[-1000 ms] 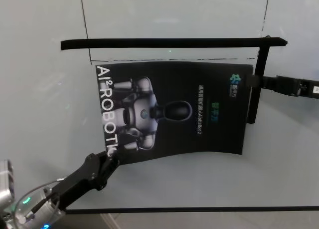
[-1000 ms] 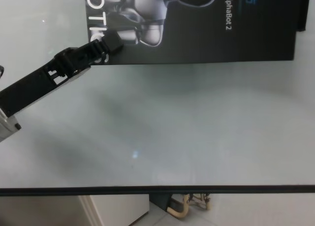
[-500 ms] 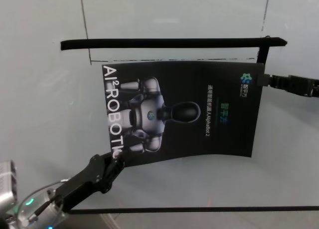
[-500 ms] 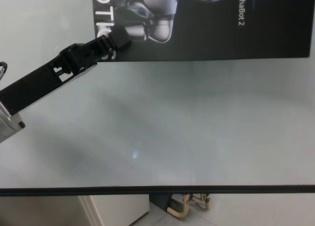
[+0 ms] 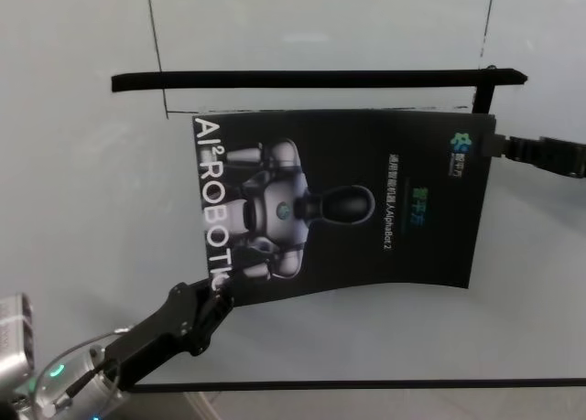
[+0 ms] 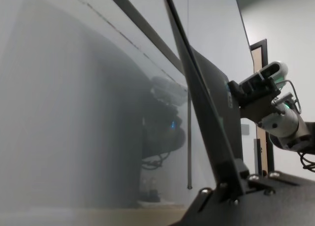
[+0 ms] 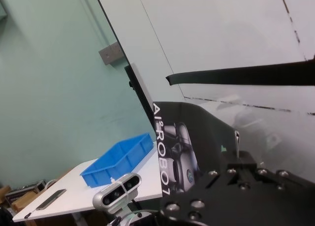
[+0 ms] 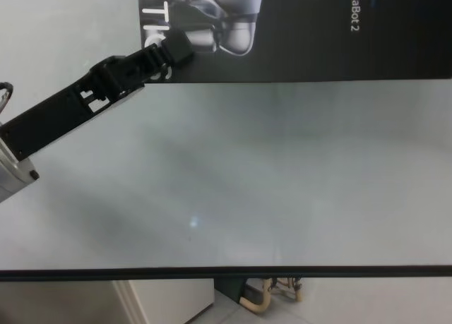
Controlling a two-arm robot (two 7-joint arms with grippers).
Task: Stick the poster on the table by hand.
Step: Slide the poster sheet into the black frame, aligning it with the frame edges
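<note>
The black poster [image 5: 348, 200], with its silver robot and white "ROBOTIC" letters, hangs slightly bowed over the pale table [image 5: 82, 219], held by both arms. My left gripper [image 5: 218, 298] is shut on its near left corner; this also shows in the chest view [image 8: 176, 50]. My right gripper [image 5: 496, 146] is shut on its far right corner. The left wrist view shows the poster [image 6: 206, 108] edge-on, clamped in the left gripper [image 6: 237, 171], with the right gripper [image 6: 235, 90] farther off. The right wrist view shows the poster's print [image 7: 179, 147].
A long black strip [image 5: 311, 78] lies across the table behind the poster, and a shorter one [image 5: 486, 92] runs down at its right end. The table's dark front edge [image 8: 226, 272] is near. A blue bin [image 7: 120, 159] stands on a side table.
Both grippers have carried the poster to the right. Its right edge now covers most of the short black strip.
</note>
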